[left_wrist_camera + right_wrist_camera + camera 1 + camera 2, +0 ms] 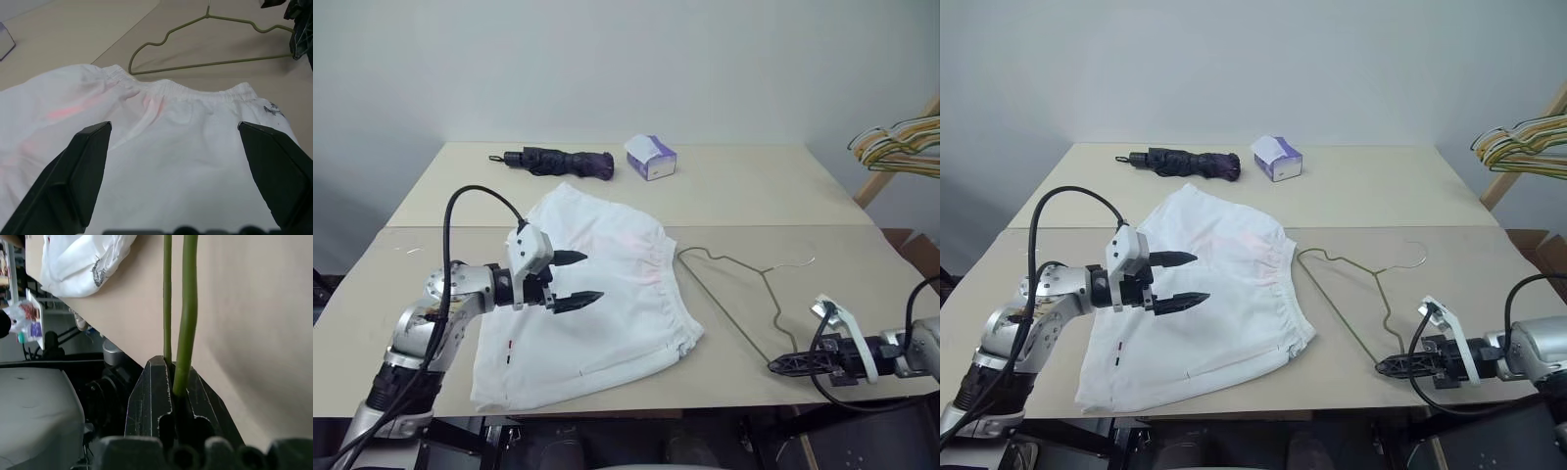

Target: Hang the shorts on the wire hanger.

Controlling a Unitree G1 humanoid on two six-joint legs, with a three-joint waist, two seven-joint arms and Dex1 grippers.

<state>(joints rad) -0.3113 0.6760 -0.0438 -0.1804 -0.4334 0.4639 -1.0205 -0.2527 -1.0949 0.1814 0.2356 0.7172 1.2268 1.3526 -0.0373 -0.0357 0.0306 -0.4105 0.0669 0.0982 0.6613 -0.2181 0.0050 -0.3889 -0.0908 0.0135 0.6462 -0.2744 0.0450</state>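
Note:
The white shorts [607,294] lie flat on the beige table [754,196], elastic waistband toward the right, with a faint pink patch near the waist. My left gripper [592,276] hovers open just above the shorts' middle, with nothing between its fingers. The olive-green wire hanger [210,64] lies on the table right of the waistband, its hook pointing right. At the table's near right edge my right gripper [773,366] is shut on the hanger's near corner; the wire [188,308] runs out from between the fingers [156,391].
A folded dark umbrella [563,162] and a white-and-purple tissue box [651,157] sit at the back of the table. A bunch of yellow and green hangers [901,147] hangs on a wooden rack off the right side. A seam crosses the table beneath the shorts.

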